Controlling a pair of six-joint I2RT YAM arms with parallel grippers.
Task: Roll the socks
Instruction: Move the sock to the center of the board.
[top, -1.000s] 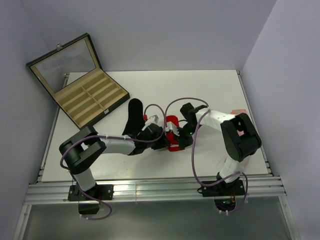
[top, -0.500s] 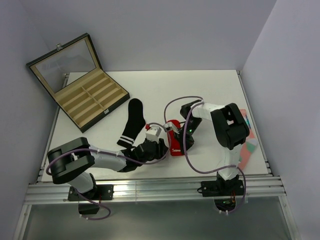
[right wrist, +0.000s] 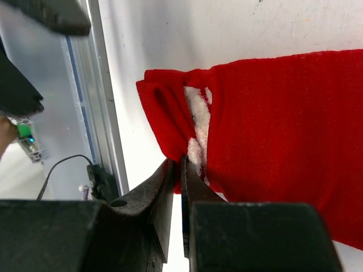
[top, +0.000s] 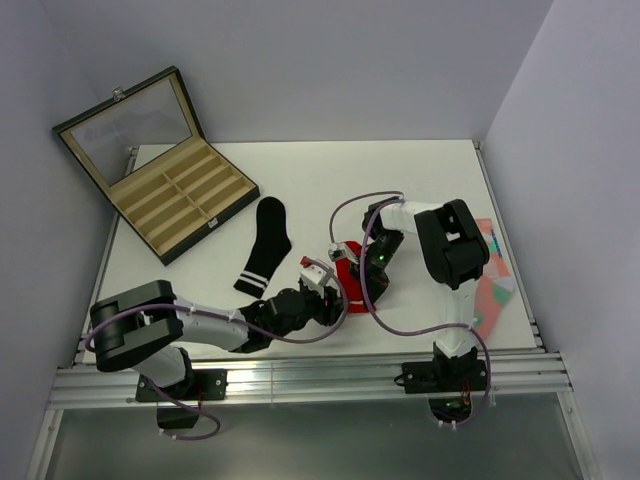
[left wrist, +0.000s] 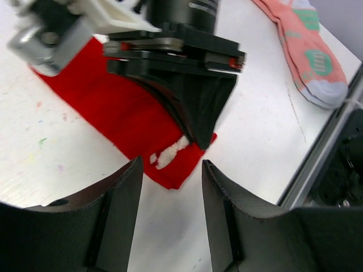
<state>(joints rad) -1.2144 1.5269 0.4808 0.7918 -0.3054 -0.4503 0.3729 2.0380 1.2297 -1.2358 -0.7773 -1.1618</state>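
Note:
The red sock (left wrist: 108, 105) lies flat on the white table, its white-patterned end toward the near edge. My right gripper (right wrist: 180, 165) is shut on that end's edge beside the white patch; the left wrist view shows its black fingers (left wrist: 195, 116) pinching the fabric. My left gripper (left wrist: 172, 167) is open just short of the sock's tip, nothing between its fingers. From above, the red sock (top: 347, 268) sits mid-table, the right gripper (top: 357, 280) on it and the left gripper (top: 330, 297) at its near side. The black sock (top: 265, 243) with white cuff stripes lies flat to the left, untouched.
An open wooden compartment box (top: 180, 195) with a glass lid stands at the back left. A salmon-pink sock (left wrist: 303, 48) lies near the table's right edge (top: 490, 285), partly behind the right arm. The metal rail (top: 300, 375) runs along the near edge.
My left gripper has opened and lifted off the red sock, uncovering the black sock. The right gripper stays shut on the red sock.

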